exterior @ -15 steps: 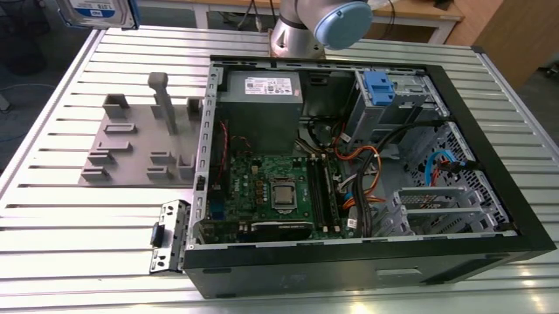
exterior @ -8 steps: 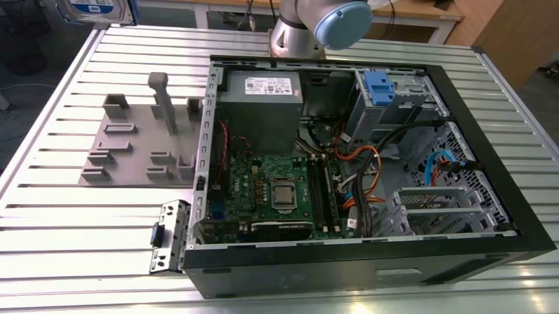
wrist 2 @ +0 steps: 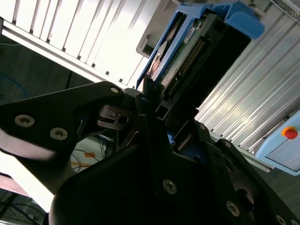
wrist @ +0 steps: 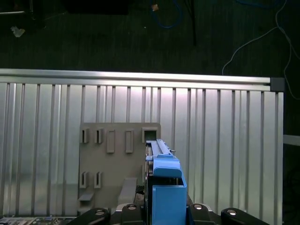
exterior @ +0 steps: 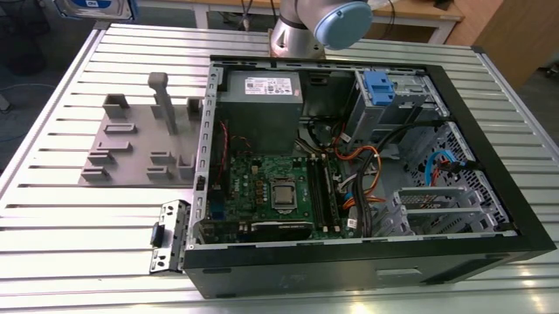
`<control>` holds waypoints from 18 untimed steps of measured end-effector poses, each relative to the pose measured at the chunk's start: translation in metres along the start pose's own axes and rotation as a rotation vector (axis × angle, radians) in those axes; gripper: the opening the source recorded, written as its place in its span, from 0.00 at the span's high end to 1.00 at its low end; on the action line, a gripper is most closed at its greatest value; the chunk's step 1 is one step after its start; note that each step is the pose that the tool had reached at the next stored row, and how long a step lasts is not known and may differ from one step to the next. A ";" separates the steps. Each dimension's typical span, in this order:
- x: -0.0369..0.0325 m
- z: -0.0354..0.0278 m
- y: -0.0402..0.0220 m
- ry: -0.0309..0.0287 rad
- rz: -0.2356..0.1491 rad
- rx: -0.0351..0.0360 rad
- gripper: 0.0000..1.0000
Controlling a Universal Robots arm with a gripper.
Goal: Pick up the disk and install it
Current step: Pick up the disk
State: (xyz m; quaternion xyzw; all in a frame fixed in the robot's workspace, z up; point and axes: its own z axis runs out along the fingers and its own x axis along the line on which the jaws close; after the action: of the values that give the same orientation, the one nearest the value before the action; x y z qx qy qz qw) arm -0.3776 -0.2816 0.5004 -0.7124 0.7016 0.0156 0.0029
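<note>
In the exterior view the disk (exterior: pixel 91 8), a drive with a white and blue label in a blue bracket, hangs high over the far corner of the table at the view's left. In the second wrist view my gripper (wrist 2: pixel 166 105) is shut on the disk (wrist 2: pixel 197 42), its black fingers (wrist 2: pixel 146 91) clamping the end with the connector row. The first wrist view looks along the disk (wrist: pixel 164 180) edge-on, with its blue bracket uppermost. It is held between the gripper (wrist: pixel 165 207) parts, above the grey fixture plate (wrist: pixel 117 159).
An open computer case (exterior: pixel 489 170) lies on the slatted metal table (exterior: pixel 70 235), with a blue latch (exterior: pixel 379 85) on its drive bay and a grey metal box (exterior: pixel 260 91) beside it. The grey fixture plate (exterior: pixel 140 144) sits at the exterior view's left. The arm's base (exterior: pixel 302 33) stands behind the case.
</note>
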 end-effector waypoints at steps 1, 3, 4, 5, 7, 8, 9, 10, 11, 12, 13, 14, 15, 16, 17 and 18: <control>0.0000 -0.0011 0.0000 -0.0001 0.000 0.0000 0.64; -0.0001 -0.0029 0.0001 -0.0001 0.000 0.0001 0.64; -0.0001 -0.0039 0.0001 -0.0001 0.000 0.0000 0.64; -0.0001 -0.0048 0.0001 -0.0002 0.000 0.0000 0.64; -0.0002 -0.0067 0.0001 -0.0003 0.000 0.0000 0.64; -0.0002 -0.0075 0.0001 -0.0003 0.000 0.0001 0.64; -0.0002 -0.0084 0.0001 -0.0003 0.000 0.0001 0.64; -0.0002 -0.0093 0.0001 -0.0003 0.000 0.0000 0.64; -0.0003 -0.0102 0.0002 -0.0004 0.000 0.0001 0.64; -0.0003 -0.0112 0.0002 -0.0004 0.000 0.0001 0.64; -0.0003 -0.0122 0.0002 -0.0004 0.000 0.0000 0.64; -0.0003 -0.0132 0.0002 -0.0004 0.000 0.0000 0.64; -0.0004 -0.0142 0.0002 -0.0004 0.000 0.0000 0.64; -0.0004 -0.0152 0.0003 -0.0004 0.000 0.0000 0.64; -0.0004 -0.0163 0.0003 -0.0004 0.000 0.0001 0.64; -0.0004 -0.0173 0.0003 -0.0004 0.000 0.0000 0.64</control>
State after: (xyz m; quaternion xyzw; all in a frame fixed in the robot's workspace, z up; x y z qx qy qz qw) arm -0.3776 -0.2816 0.5177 -0.7124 0.7016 0.0157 0.0030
